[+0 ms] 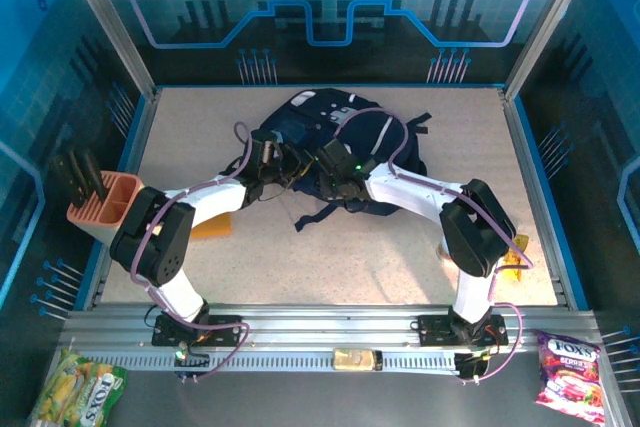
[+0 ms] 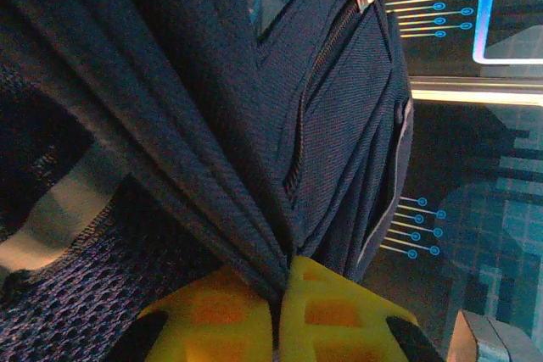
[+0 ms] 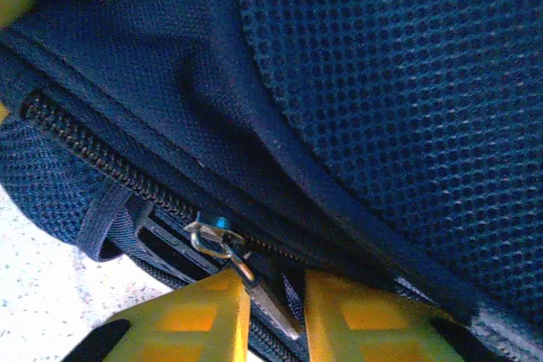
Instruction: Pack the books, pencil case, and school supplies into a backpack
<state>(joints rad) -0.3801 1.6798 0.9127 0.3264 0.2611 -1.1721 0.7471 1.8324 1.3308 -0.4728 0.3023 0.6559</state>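
left gripper [image 2: 276, 315] clamped shut on a fold of backpack [image 1: 380, 132] fabric | right gripper [image 3: 276, 315] at the backpack's zip, jaws a slit apart, zipper pull [image 3: 222, 242] tab between them, grip unclear | zip track runs diagonally away from pull | right arm nearer

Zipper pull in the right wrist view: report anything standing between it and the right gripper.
Nothing visible does: the zipper pull lies in the gap between the fingers of the right gripper, with no strap or fold of the backpack across it.

Backpack [image 1: 310, 112] centre, rack [image 1: 105, 202] far left, pad [image 1: 215, 227] between them, nearer front
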